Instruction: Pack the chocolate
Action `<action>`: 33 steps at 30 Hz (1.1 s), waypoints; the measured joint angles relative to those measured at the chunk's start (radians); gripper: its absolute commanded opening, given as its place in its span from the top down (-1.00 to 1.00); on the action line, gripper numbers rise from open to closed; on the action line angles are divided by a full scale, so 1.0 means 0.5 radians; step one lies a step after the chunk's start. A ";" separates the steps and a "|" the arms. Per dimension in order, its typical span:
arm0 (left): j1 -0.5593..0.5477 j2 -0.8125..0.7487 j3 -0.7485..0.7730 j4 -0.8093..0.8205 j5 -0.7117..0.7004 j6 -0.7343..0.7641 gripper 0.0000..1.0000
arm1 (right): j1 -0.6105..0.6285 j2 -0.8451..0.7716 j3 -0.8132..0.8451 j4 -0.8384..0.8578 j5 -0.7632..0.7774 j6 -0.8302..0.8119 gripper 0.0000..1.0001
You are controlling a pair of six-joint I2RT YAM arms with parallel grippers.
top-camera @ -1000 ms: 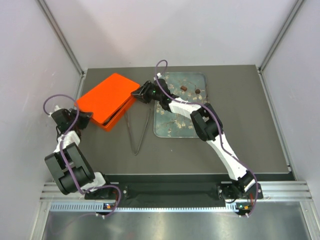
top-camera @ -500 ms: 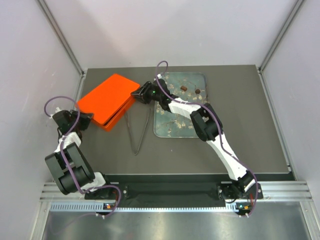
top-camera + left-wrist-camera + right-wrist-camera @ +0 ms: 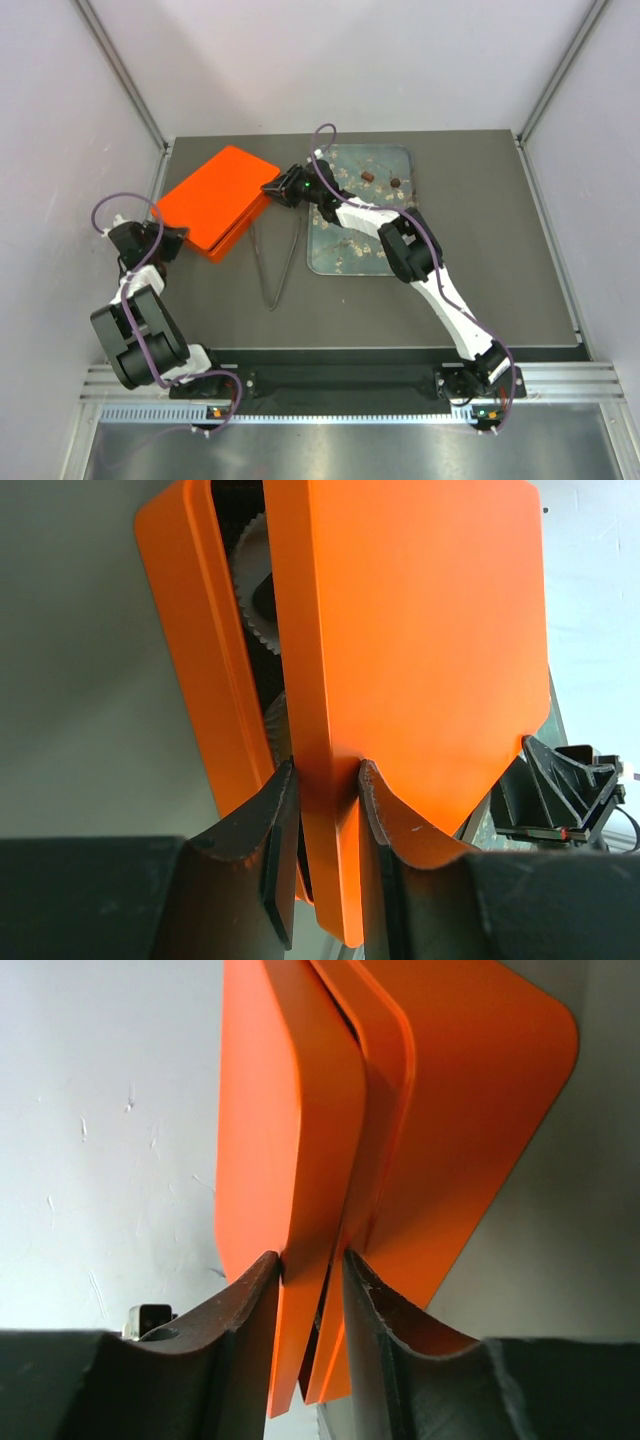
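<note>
Your left gripper (image 3: pixel 327 773) is pinching the orange lid (image 3: pixel 420 630) along its near-left edge, and your right gripper (image 3: pixel 311 1260) is clamping its right corner. Two pieces of chocolate (image 3: pixel 367 177) are lying on the tray (image 3: pixel 345 258) by the bench's (image 3: pixel 500 250) back edge.

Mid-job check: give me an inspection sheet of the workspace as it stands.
Surface: dark table, matte.
Job's things: two chocolates on the printed tray; orange box ajar, paper cups inside.
Clutter: metal tongs lying between box and tray.
Pincers: left pincer and right pincer each clamp the orange box's edge.
Cables: purple cables loop above both arms.
Surroundings: white walls, metal frame posts.
</note>
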 measured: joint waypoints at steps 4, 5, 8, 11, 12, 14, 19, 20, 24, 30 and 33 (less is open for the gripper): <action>-0.004 0.001 0.000 -0.002 -0.014 0.009 0.90 | 0.000 0.004 0.011 0.001 0.002 -0.001 0.50; -0.004 0.002 0.000 -0.004 -0.016 0.014 0.88 | 0.000 0.004 0.011 0.001 0.002 -0.002 0.51; -0.007 0.005 0.001 -0.015 -0.022 0.022 0.76 | 0.000 0.004 0.011 0.004 0.004 -0.002 0.56; -0.013 0.005 0.001 -0.041 -0.042 0.023 0.61 | 0.000 0.004 0.011 -0.001 0.005 -0.005 0.56; -0.014 0.005 0.002 -0.048 -0.047 0.024 0.59 | 0.000 0.004 0.011 -0.002 0.005 -0.010 0.56; -0.016 0.005 0.002 -0.060 -0.054 0.024 0.49 | 0.000 0.004 0.011 -0.002 0.004 -0.017 0.56; -0.021 0.005 0.017 -0.112 -0.082 0.034 0.29 | 0.000 0.004 0.011 -0.008 -0.001 -0.019 0.58; -0.024 0.005 0.022 -0.140 -0.110 0.051 0.26 | 0.000 0.004 0.011 -0.009 -0.005 -0.022 0.58; -0.026 0.005 0.049 -0.285 -0.266 0.141 0.11 | 0.002 0.008 0.011 -0.022 0.001 -0.055 0.59; -0.024 0.005 0.159 -0.465 -0.428 0.202 0.03 | 0.002 0.010 0.011 -0.014 0.013 -0.071 0.59; -0.023 0.005 0.192 -0.504 -0.450 0.209 0.05 | 0.000 0.010 0.011 -0.008 0.017 -0.072 0.59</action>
